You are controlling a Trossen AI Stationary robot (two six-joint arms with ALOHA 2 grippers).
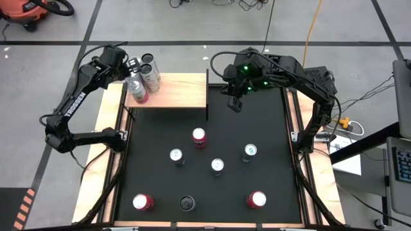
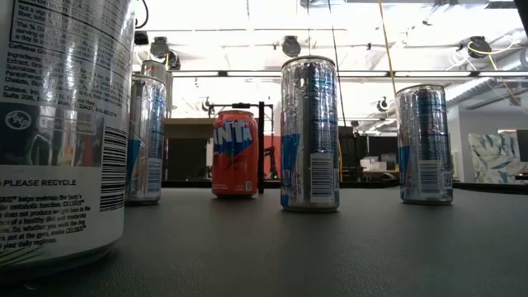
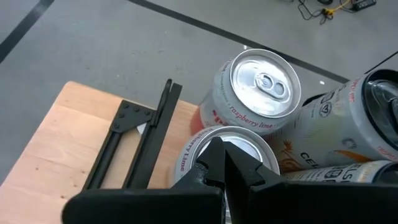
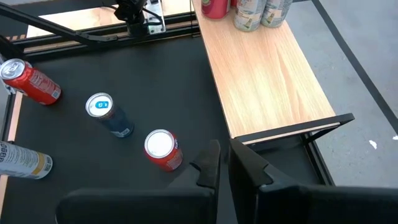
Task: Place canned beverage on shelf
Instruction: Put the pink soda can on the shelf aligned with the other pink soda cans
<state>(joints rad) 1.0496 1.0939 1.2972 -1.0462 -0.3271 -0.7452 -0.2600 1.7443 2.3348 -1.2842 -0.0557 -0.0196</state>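
hovering over the far-left corner of the shelf (image 1: 176,93), the left gripper (image 1: 131,67) has its fingers pinched together above a cluster of cans (image 1: 142,78) standing there. the right gripper (image 1: 236,102), also pinched closed and empty, hangs just beyond the shelf's right end.

The shelf (image 1: 183,91) is crowded at its left end by a cluster of cans (image 1: 145,76), apparently four; the board's right two-thirds is bare. Its black end support (image 1: 207,95) borders the right edge. On the black mat (image 1: 276,147), seven upright cans stand well apart, leaving open lanes between them and a clear strip below the shelf.
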